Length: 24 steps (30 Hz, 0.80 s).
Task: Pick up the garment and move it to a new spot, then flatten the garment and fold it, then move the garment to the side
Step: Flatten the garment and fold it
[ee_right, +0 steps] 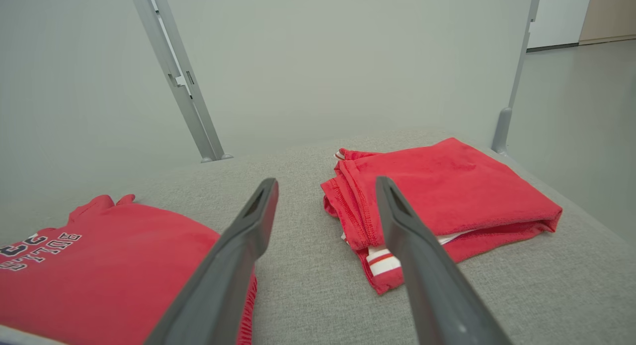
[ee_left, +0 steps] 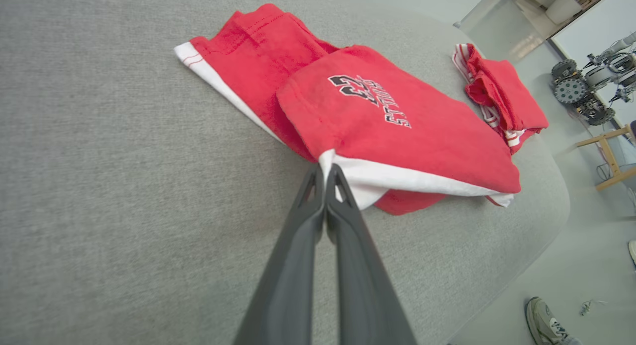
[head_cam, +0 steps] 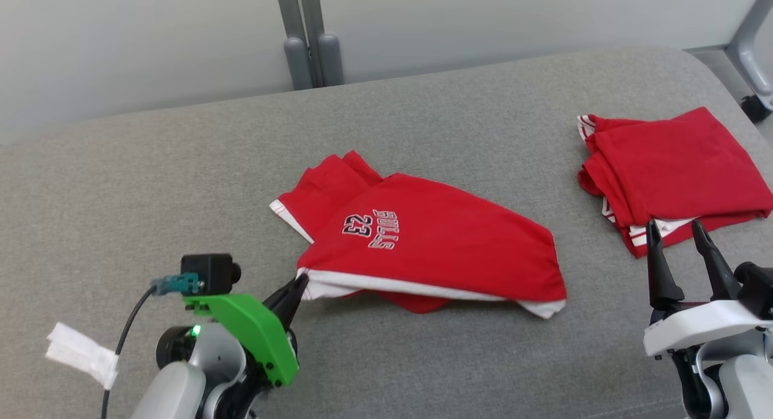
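While the left tool [head_cam: 297, 284] has its two dark fingers pinched together on the near-left corner of the red cotton jersey w/ the "BULLS 23" print [head_cam: 435, 250], the right tool [head_cam: 673, 226] hangs w/ fingers spread wide and nothing between them. It sits near the front edge of the folded red garment w/ striped cuffs [head_cam: 676, 165], which lies well apart on the right side of the grey fabric-covered bench [head_cam: 181, 183].

The jersey lies mid-bench, print up, doubled over loosely. A white-edged sleeve sticks out at its far left, and a bit of red layer pokes out below the white hem on the near side. In the left wrist view the left tool [ee_left: 325, 171] closes right on that white hem. How many layers are in the pinch can't be told from here, prob. just the top ones.

Judging by the lie of it, the flatten step is in hand: moved but still loosely bunched, no fold made yet, edges not yet square. Next move calls for pulling the held corner out toward the near side to spread the cloth, then letting go. The right tool can stay where it is, since the left one can spread the cloth alone.
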### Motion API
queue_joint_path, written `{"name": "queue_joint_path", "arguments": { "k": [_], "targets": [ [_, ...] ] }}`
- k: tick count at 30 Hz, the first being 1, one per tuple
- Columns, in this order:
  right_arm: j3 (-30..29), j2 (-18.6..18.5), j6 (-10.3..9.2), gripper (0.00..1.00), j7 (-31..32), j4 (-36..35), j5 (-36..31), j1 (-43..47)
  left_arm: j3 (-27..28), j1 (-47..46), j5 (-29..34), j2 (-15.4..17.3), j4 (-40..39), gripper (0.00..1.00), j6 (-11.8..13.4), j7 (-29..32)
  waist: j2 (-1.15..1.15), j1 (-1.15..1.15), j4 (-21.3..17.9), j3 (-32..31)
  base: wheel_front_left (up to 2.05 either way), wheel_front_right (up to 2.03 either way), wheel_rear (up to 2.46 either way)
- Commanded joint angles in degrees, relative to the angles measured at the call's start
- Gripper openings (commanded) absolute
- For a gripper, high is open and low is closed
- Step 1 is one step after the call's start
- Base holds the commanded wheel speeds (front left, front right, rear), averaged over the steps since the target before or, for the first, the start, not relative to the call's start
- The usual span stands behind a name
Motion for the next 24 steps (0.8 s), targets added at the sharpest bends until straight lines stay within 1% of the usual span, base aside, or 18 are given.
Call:
{"name": "queue_joint_path", "arguments": {
  "k": [1, 6, 10, 13, 15, 16, 17, 18, 19, 21, 24],
  "targets": [
    [0.09, -0.02, 0.00, 1.00, -0.21, 0.32, 0.06, 0.81, 0.37, 2.49, -0.38, 0.99, -1.40, 0.00, 0.93, 0.55, 0.00, 0.00, 2.79, -2.84, 0.00, 0.00, 0.00],
    [0.25, 0.43, 0.00, 1.00, -0.20, 0.52, 0.00, 1.44, 1.40, 10.19, -1.31, 2.27, -6.30, 0.00, 4.33, 0.81, 0.00, 0.00, 3.54, -2.81, 0.00, 0.00, 0.00],
    [0.15, 0.22, 0.00, 1.00, -0.20, 0.77, 0.25, 1.35, 2.01, 13.64, 0.01, 2.44, -6.14, 0.00, 6.11, -1.74, 0.00, 0.00, 3.88, -1.83, 0.00, 0.00, 0.00],
    [-0.15, -0.14, 0.00, 1.00, -0.21, 0.83, 0.22, 1.25, 2.52, 14.49, 1.06, 1.97, -5.08, 0.00, 6.73, -4.46, 0.00, 0.00, 4.06, -1.35, 0.00, 0.00, 0.00],
    [-0.24, -0.30, 0.00, 1.00, -0.08, 0.91, 0.09, 1.08, 2.58, 14.56, 0.56, 1.00, -3.84, 0.00, 6.35, -5.72, 0.00, 0.00, 4.22, -1.13, 0.00, 0.00, 0.00],
    [-0.15, -0.35, 0.00, 1.00, 0.08, 0.92, 0.06, 0.89, 2.28, 14.52, 0.68, 1.02, -3.00, 0.31, 6.04, -5.94, 0.00, 0.00, 4.28, -1.09, 0.00, 0.00, 0.00],
    [0.01, -0.45, 0.00, 1.00, 0.31, 0.95, 0.04, 0.74, 2.21, 14.32, 1.06, 1.25, -2.29, 0.52, 5.90, -6.34, 0.00, 0.00, 4.33, -1.03, 0.00, 0.00, 0.00],
    [0.16, -0.58, 0.00, 1.00, 0.37, 1.04, 0.05, 0.49, 2.00, 13.98, 1.29, 1.19, -1.41, 0.95, 5.65, -6.73, 0.00, 0.00, 4.42, -0.96, 0.00, 0.00, 0.00],
    [0.22, -0.63, 0.00, 1.00, 0.50, 1.09, 0.07, 0.33, 1.77, 13.74, 1.35, 1.01, -0.78, 1.00, 5.40, -7.09, 0.00, 0.00, 4.50, -0.96, 0.00, 0.00, 0.00],
    [0.33, -0.76, 0.00, 1.00, 0.56, 1.15, 0.14, 0.35, 1.77, 13.00, 1.88, 0.91, -0.09, 1.00, 4.74, -8.55, 0.00, 0.00, 4.82, -1.11, 0.00, 0.00, 0.00],
    [0.48, -0.68, 0.00, 1.00, 0.78, 1.31, 0.17, 0.93, 1.58, 12.25, 3.63, 2.12, -1.07, 1.00, 2.79, -12.17, 0.00, 0.00, 5.47, -1.86, 0.00, 0.00, 0.00]
  ]
}}
